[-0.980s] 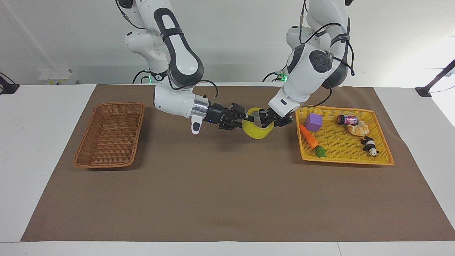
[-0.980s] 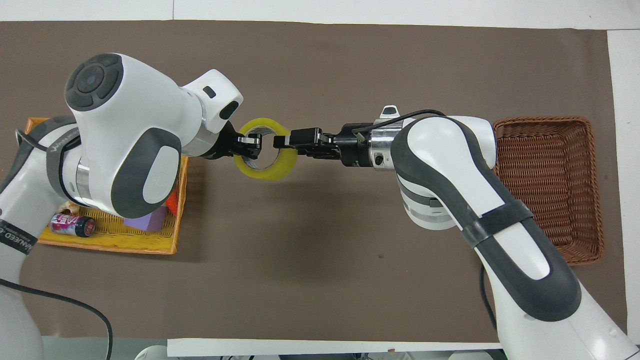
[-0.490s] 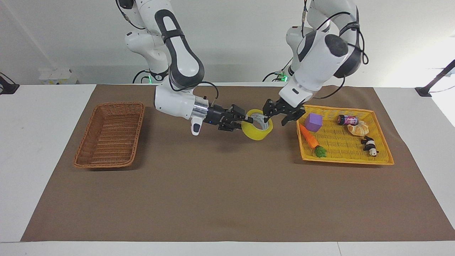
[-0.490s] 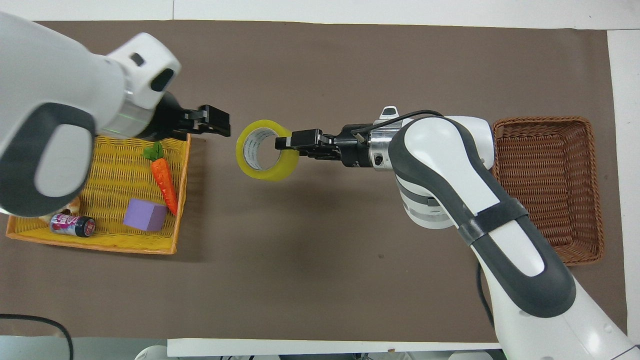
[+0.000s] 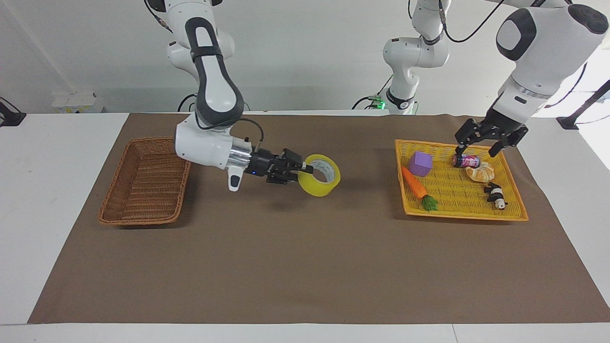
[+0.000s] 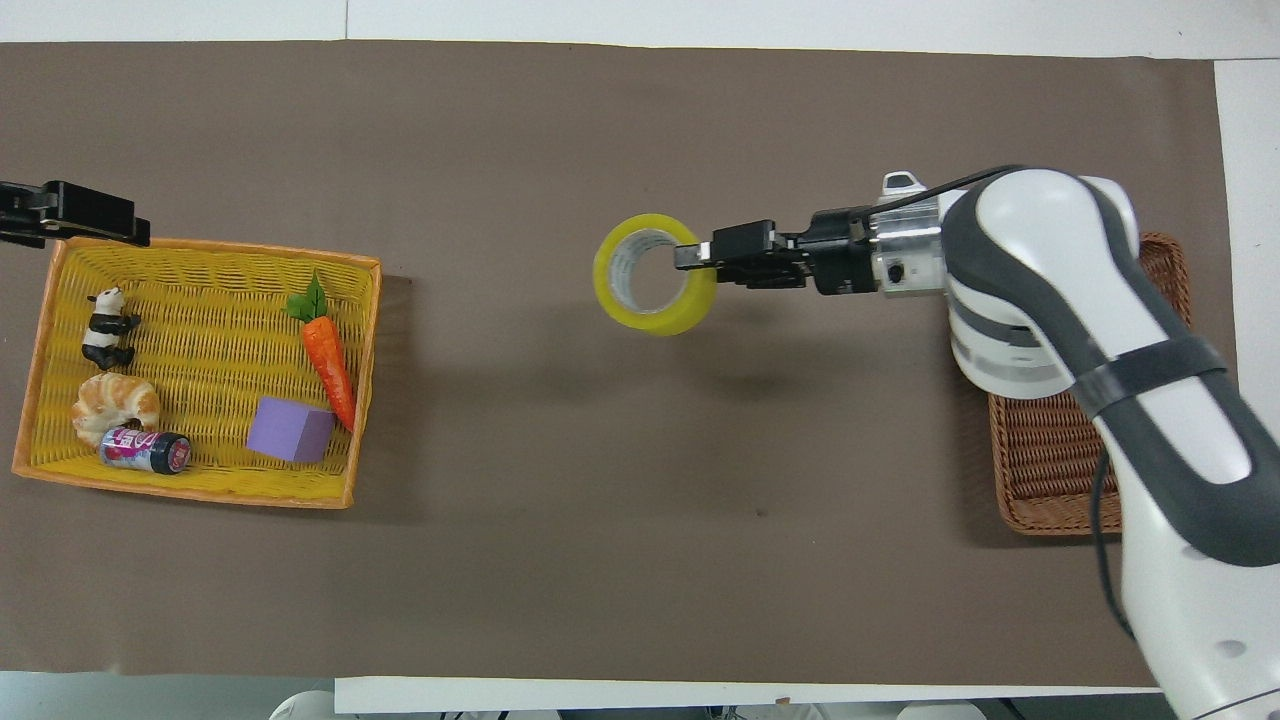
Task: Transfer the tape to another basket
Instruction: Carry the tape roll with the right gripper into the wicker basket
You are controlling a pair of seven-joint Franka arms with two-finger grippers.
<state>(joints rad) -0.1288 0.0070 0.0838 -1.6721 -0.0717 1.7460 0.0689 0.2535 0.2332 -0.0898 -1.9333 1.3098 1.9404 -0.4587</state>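
The tape (image 5: 320, 186) is a yellow roll with a white-grey core. My right gripper (image 5: 305, 168) is shut on its rim and holds it in the air over the brown mat, between the two baskets. In the overhead view the tape (image 6: 648, 316) hangs from the right gripper (image 6: 692, 258). The dark-brown wicker basket (image 5: 157, 140) lies at the right arm's end of the table, partly under the right arm from overhead (image 6: 1050, 485). My left gripper (image 5: 480, 145) is open and empty, raised over the yellow tray's edge; only its tip (image 6: 118, 222) shows from overhead.
The yellow-orange tray (image 5: 457, 216) at the left arm's end holds a carrot (image 5: 413, 184), a purple cube (image 5: 420, 163), a can (image 5: 466, 160), a croissant (image 5: 480, 173) and a panda figure (image 5: 495, 195). A brown mat (image 5: 305, 267) covers the table.
My left gripper let go of the tape and drew back up over the yellow tray. My right gripper kept the tape and carried it toward the wicker basket.
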